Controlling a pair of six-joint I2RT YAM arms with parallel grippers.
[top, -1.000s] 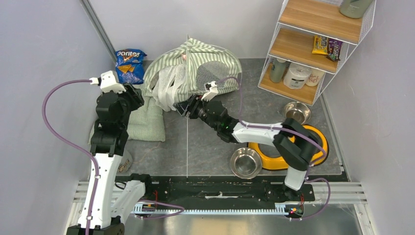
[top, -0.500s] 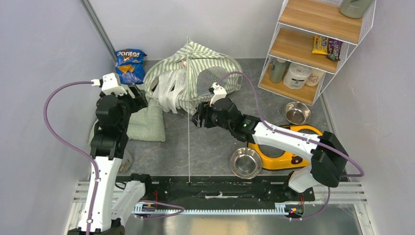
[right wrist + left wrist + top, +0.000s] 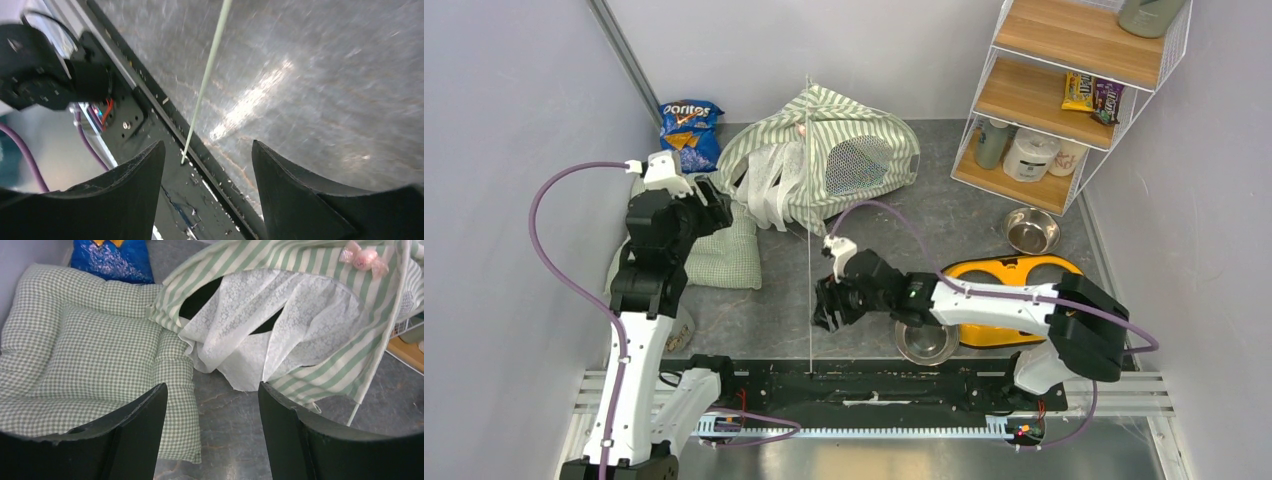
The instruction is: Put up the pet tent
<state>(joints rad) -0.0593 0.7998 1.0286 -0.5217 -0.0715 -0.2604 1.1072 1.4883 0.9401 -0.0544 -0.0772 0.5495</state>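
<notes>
Grey tabletop (image 3: 964,220), grey walls, wire-and-wood shelf (image 3: 1074,90) at back right. The pet tent (image 3: 824,150) sits at back centre against the wall: striped fabric slumped and not taut, mesh window (image 3: 856,165) on its right side, white lace curtain (image 3: 260,325) hanging loose across the front opening, pink bow (image 3: 362,255) near the top.

One thin pole (image 3: 809,290) runs straight from above the tent peak down across the table; its near tip lands on the black rail (image 3: 874,380) at the near edge.

Left gripper (image 3: 211,387) hangs over the far-right part of the checked cushion (image 3: 724,250), facing the tent's front. Fingers are apart with nothing between them. The tent hem overlaps the cushion's far right corner. A Doritos bag (image 3: 689,133) lies behind the cushion.

Right gripper (image 3: 207,145) is low over the table just right of the pole's lower stretch. Fingers are spread. The pole shows through the gap in the wrist view, but neither finger touches it.

A yellow bowl holder (image 3: 1014,275) lies under the right arm. One steel bowl (image 3: 1031,228) sits behind it, and another is partly hidden under the forearm.
</notes>
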